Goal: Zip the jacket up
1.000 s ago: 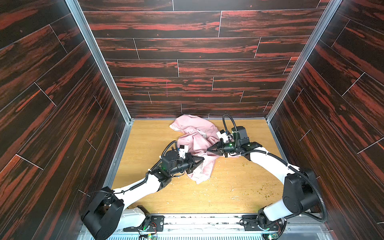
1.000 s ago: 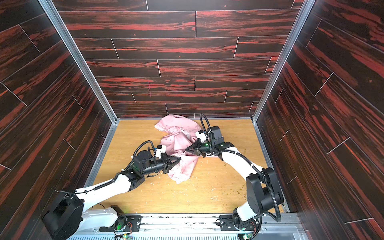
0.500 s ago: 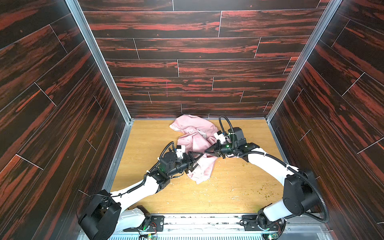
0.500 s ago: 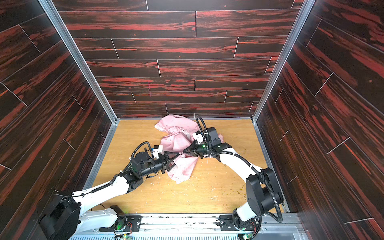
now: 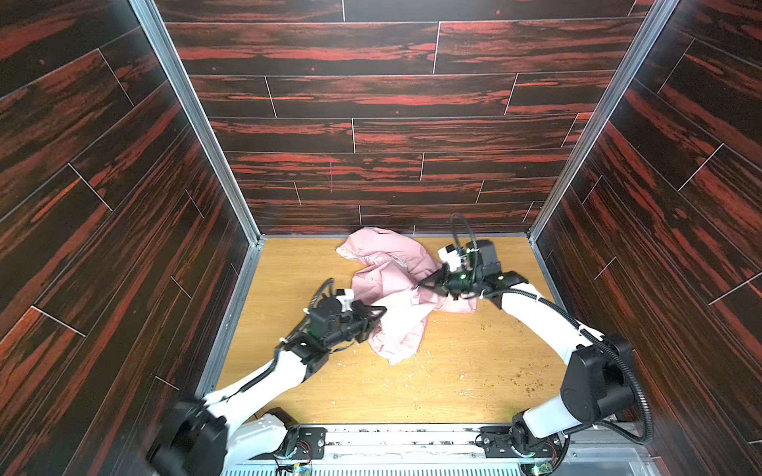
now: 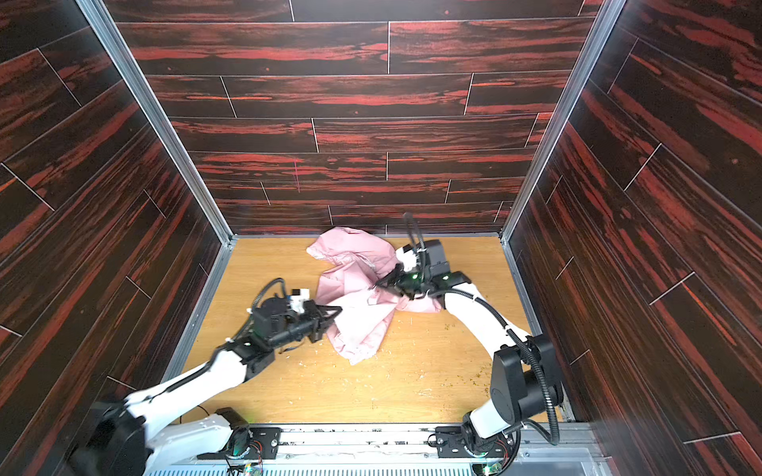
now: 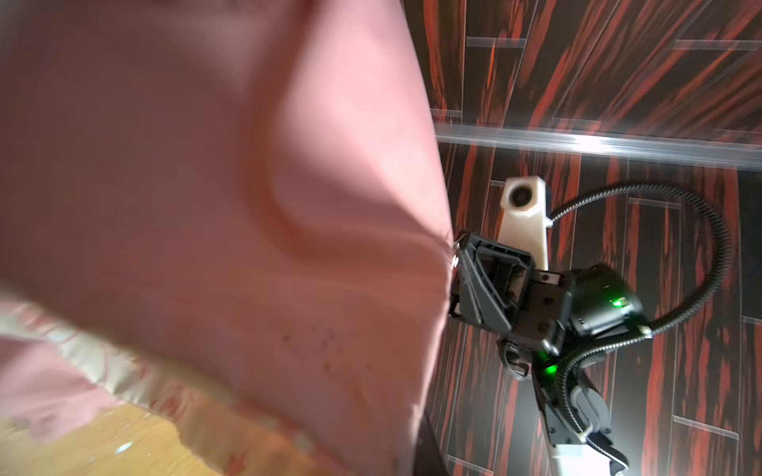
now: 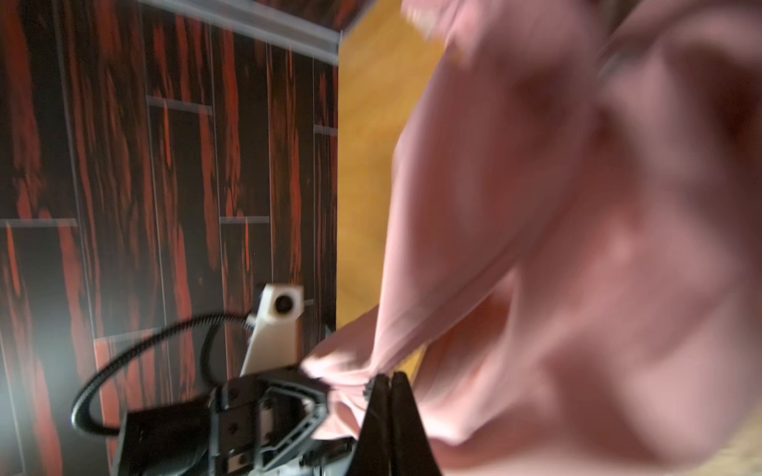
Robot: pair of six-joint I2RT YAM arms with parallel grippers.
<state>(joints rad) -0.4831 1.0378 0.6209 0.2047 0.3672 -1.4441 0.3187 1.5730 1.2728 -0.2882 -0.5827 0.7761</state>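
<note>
Where my right gripper [image 5: 419,287] sits, its jaws are closed on a fold of the jacket [image 5: 387,268], and cloth fans out from the pinch. My left gripper [image 5: 382,312] is closed too, nipping the jacket's edge on the left. Both arms reach forward, well above the table, wrists turned toward each other. The jacket is light pink, thin and crumpled. Its far part is heaped on the wooden table [image 5: 453,371] near the back wall [image 5: 371,185], with one lobe drooping toward me.

Jacket [image 5: 391,284] lt pink; walls [image 5: 371,94] dk brown w/ red streaks; floor [image 5: 391,391] yellow-tan woodgrain.
</note>
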